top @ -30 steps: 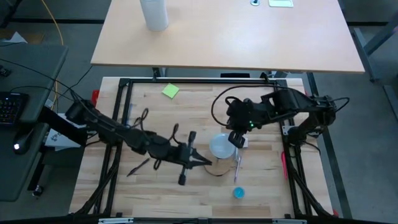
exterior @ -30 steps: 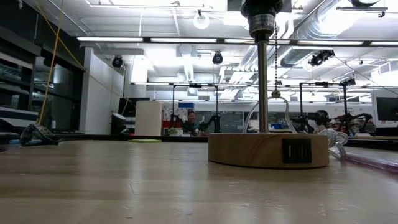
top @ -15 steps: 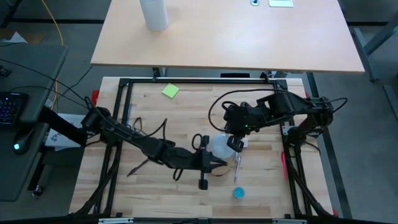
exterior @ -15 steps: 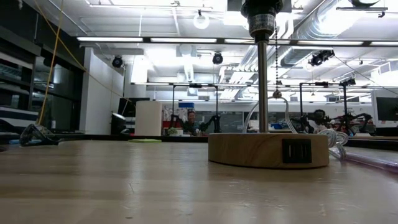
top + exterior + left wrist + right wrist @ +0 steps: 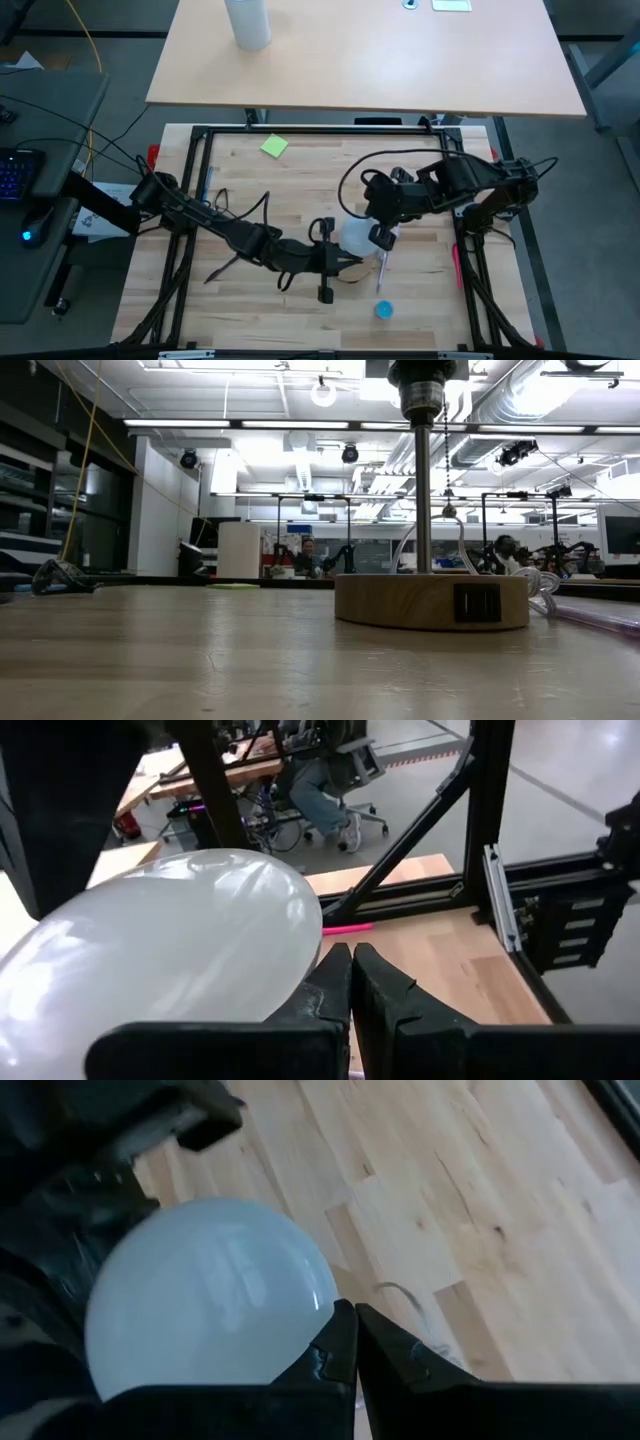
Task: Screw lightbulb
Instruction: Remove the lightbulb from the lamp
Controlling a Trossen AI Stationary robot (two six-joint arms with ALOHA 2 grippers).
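- Near the middle of the table (image 5: 250, 180), a little toward its right side, the lightbulb (image 5: 355, 236) sits on top of the lamp, its white globe facing up in the high view; the low view shows only the round wooden base (image 5: 432, 601) and the metal stem (image 5: 423, 500) below the dark socket.
- The left gripper (image 5: 345, 262) is beside the globe with its 2 fingers pressed together and nothing between them; in its wrist view the lightbulb (image 5: 160, 960) fills the space just next to the fingertips (image 5: 340, 982).
- The right gripper (image 5: 381, 237) is at the other side of the globe, also fully closed on nothing; its wrist view shows the lightbulb (image 5: 210, 1290) close alongside its fingers (image 5: 345, 1342).
- I cannot tell whether either gripper touches the glass.
- Handling, as I judge it: the bulb is light, rigid and hollow, with a smooth frosted surface that will slip under hard fingers and may crack if squeezed hard.
- Best hold is probably across the widest part of the globe, with gentle pressure, turning about the stem's axis.
- The lamp may rotate or tip unless its base is steadied.
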